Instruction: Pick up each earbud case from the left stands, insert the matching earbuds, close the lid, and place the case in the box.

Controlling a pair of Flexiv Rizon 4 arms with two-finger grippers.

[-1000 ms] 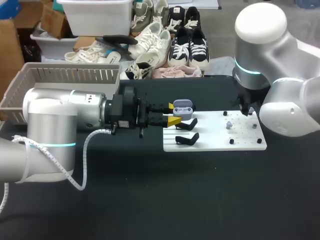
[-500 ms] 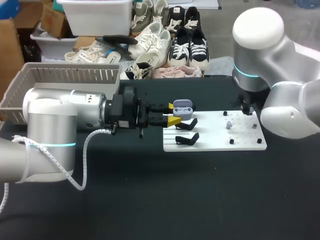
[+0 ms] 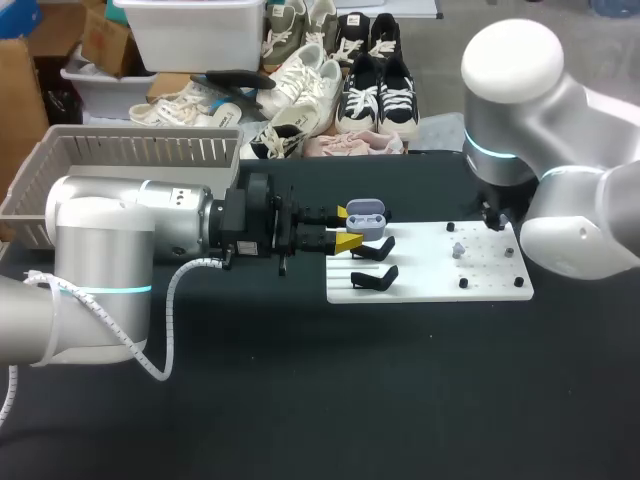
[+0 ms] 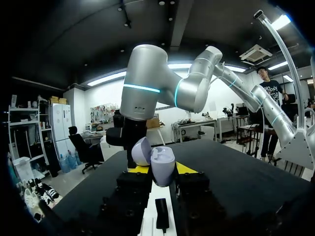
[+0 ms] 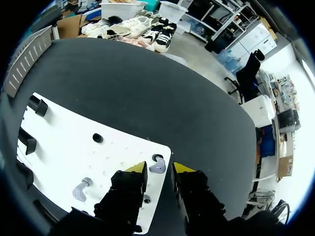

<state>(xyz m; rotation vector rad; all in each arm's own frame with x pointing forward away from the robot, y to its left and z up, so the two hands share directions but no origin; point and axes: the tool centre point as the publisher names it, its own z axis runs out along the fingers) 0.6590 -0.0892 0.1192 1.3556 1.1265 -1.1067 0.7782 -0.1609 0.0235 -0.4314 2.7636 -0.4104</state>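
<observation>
Table [image 3: 300, 400]: black, matte, flat. Right of its middle lies a white board [image 3: 430, 288], rigid, smooth and drilled with rows of small holes.

Nearest on the board's left part is an empty black stand [image 3: 376, 278], an angular hard-plastic cradle. Level with it to the right is a short black peg [image 3: 463, 284].

Next back is a second stand [image 3: 378, 246], also empty. Well to its right sits a loose earbud [image 3: 457, 249], pale lavender, rounded, with a short stem.

Beyond the stands is the earbud case [image 3: 368, 214], a lavender shell, smooth and rounded, with its lid hinged open. The left gripper [image 3: 347, 228] lies level, coming in from the left, with its jaws clenched on the case's lower shell from both sides. The case is held in the air, not resting on a stand beneath.

At about the same depth, by the board's far right edge, the right gripper [image 5: 159, 169] points down. Its jaws are released and straddle a second earbud [image 5: 157, 165] without pinching it.

Farthest, at the table's far left, is a grey slotted plastic basket [image 3: 130, 150], taken to be the box.

Assessment: the case should be light, stiff and slippery on its curved, glossy faces. The lower shell's flanks are the sound hold, clear of lid and hinge. The earbuds should be very light and liable to roll or squirt out. A gentle, centred pinch across the body is advised.
</observation>
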